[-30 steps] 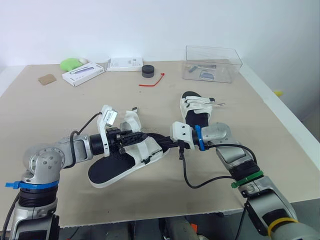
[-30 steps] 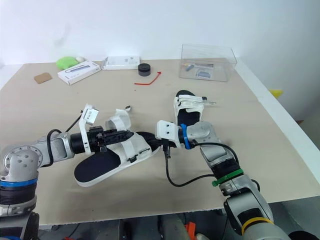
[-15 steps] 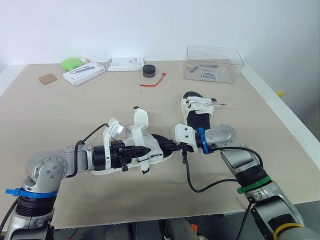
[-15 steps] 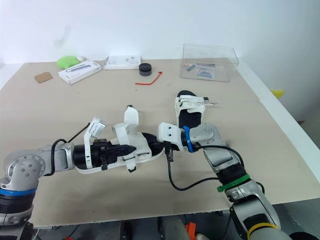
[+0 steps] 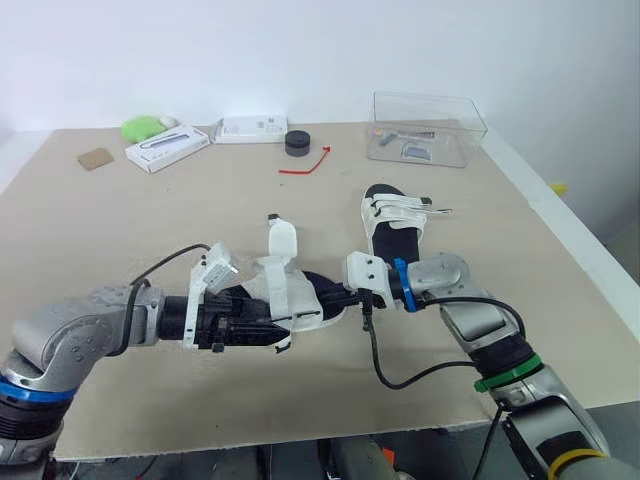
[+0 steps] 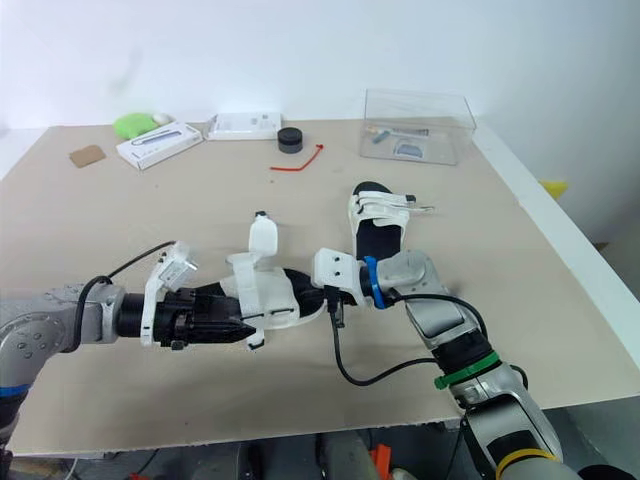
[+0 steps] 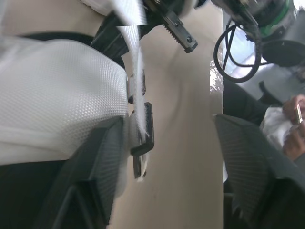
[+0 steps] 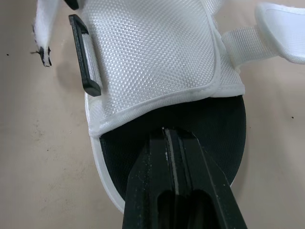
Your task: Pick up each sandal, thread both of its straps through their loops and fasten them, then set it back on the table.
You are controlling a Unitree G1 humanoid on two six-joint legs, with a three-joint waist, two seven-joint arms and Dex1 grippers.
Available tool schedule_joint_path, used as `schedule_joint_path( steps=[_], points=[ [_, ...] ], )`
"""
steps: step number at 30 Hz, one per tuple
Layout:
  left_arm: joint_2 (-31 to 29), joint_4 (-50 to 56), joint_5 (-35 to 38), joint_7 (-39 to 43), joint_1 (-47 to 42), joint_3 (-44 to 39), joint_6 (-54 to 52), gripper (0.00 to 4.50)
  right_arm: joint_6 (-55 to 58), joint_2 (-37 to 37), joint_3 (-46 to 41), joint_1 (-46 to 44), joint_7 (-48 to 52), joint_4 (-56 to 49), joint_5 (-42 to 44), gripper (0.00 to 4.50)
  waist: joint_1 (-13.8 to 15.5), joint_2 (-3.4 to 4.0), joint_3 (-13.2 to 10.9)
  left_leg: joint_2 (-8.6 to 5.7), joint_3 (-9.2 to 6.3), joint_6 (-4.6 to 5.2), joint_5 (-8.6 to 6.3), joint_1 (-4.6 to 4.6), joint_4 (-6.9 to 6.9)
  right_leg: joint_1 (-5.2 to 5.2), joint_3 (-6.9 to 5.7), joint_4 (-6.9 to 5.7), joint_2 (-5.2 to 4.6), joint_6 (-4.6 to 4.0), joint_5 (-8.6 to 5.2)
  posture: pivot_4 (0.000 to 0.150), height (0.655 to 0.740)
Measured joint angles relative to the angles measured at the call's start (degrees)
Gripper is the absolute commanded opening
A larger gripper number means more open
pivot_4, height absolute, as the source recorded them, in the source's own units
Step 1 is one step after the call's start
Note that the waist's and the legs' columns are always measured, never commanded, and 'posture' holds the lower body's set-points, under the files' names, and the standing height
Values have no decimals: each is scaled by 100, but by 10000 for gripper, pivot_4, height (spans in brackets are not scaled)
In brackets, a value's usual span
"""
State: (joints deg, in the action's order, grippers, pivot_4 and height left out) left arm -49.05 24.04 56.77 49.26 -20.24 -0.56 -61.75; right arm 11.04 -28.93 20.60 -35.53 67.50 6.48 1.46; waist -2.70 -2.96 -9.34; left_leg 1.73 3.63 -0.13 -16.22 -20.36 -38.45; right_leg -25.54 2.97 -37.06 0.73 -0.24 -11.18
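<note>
Open sandal (image 5: 290, 300) lies on the bench (image 5: 150, 220), one end beneath the right gripper (image 8: 171, 131), its fingers pressed together on the black footbed. Left gripper (image 7: 167, 121) has its fingers spread, with the black loop (image 7: 145, 129) between them (strap (image 7: 136, 71) apparently threaded). Recommend pinching the strap tip and pulling it snug through the loop.

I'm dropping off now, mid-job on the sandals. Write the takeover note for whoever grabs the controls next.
Left claw: open, alongside the near sandal, by its black loops.
Right claw: shut, tips at the black insole at that sandal's end.
The near sandal lies on the table. One strap stands up loose and a loop is unthreaded.
The far sandal lies beyond the right claw with straps laid across it; I cannot tell if they are fastened.
Done: nothing confirmed.
Left: finish threading and fasten the near sandal's straps, set it down, then check the far one.
</note>
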Motion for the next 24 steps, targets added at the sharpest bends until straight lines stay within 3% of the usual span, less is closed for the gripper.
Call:
schedule_joint_path(
  steps=[4, 7, 9, 14, 15, 19, 24],
  points=[
    [-475, -52, -41, 382, -40, -321, 62, 29257, -6, -1, 20, -12, 6, 25, 0, 0, 0, 0, -1, 3, -1, 1, -1, 12, 2, 11, -3, 2, 0, 0, -6, 1500, 7400],
    [-873, -139, 368, 713, 86, -961, -137, 29257, -19, -5, 41, -36, 20, 23, 3, 0, -9, -1, -2, 7, -1, 4, -4, 12, 4, 9, -6, 2, 2, -4, -12, 1500, 7400],
    [-1091, -113, 965, 896, 416, -1574, -439, 29257, -43, -22, 45, -65, 70, 49, 4, 0, -5, 5, -2, 12, -5, 7, -6, 14, 8, 9, -11, 1, -3, -5, -20, 1500, 7400],
    [-987, 719, 1877, 811, 1692, -1780, -852, 29257, -99, -25, 65, -113, 112, 133, 3, 0, -5, 4, -2, 12, -3, 3, -9, 16, 6, 12, -9, 1, -17, -1, -21, 1500, 7400],
    [-743, 969, 1807, 574, 2131, -1638, -790, 29257, -108, -20, 78, -122, 101, 165, 3, 0, -2, 7, -2, 10, -2, 3, -9, 25, 5, 17, -6, -2, -19, 0, -20, 1500, 7400],
    [-327, 1093, 1245, 138, 2493, -1273, -418, 29257, -112, -16, 96, -134, 89, 203, 0, 0, 6, 6, -1, 5, -13, 1, -3, 32, 5, 24, -11, -3, -9, -4, -17, 1500, 7400],
    [203, 766, 406, -376, 2245, -817, 161, 29257, -123, -13, 111, -151, 96, 219, 1, 0, 12, 4, 0, 6, -16, 0, -2, 29, 4, 24, -13, -2, -3, -5, -16, 1500, 7400]
  ],
)
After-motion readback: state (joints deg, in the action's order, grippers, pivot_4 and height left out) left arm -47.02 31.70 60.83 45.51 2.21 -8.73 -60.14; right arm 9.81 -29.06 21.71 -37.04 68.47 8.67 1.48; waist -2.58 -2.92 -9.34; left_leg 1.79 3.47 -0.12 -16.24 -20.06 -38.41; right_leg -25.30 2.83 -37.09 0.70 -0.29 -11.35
